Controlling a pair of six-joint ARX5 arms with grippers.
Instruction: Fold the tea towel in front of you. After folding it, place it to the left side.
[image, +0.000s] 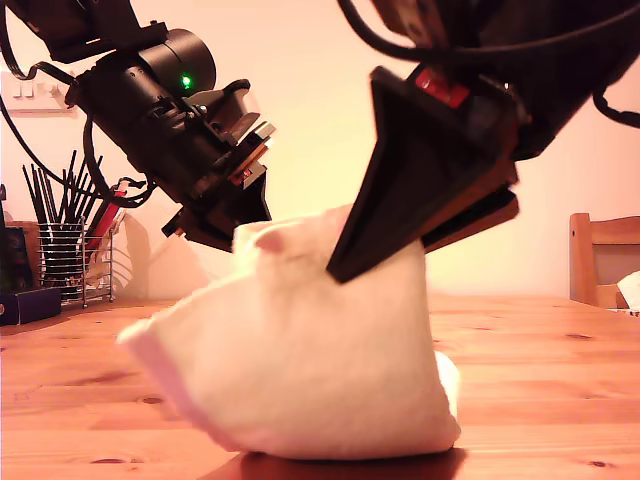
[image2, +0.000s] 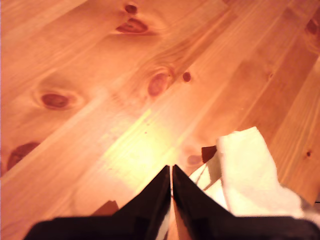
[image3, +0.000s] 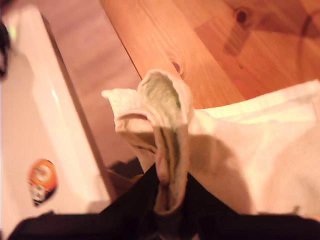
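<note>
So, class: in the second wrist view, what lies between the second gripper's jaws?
A bunched fold of the tea towel, pinched by my second gripper; the second wrist view shows it.

Tea towel (image: 300, 370): cream-white, fluffy terry cloth. Raised into tent-like mound, upper edge lifted off wooden table (image: 540, 400), lower fold resting on tabletop. One corner bunched into narrow upright pleat, pinched from both sides, seen in second wrist view (image3: 167, 130). Another white fold visible in first wrist view (image2: 247, 170).
</note>
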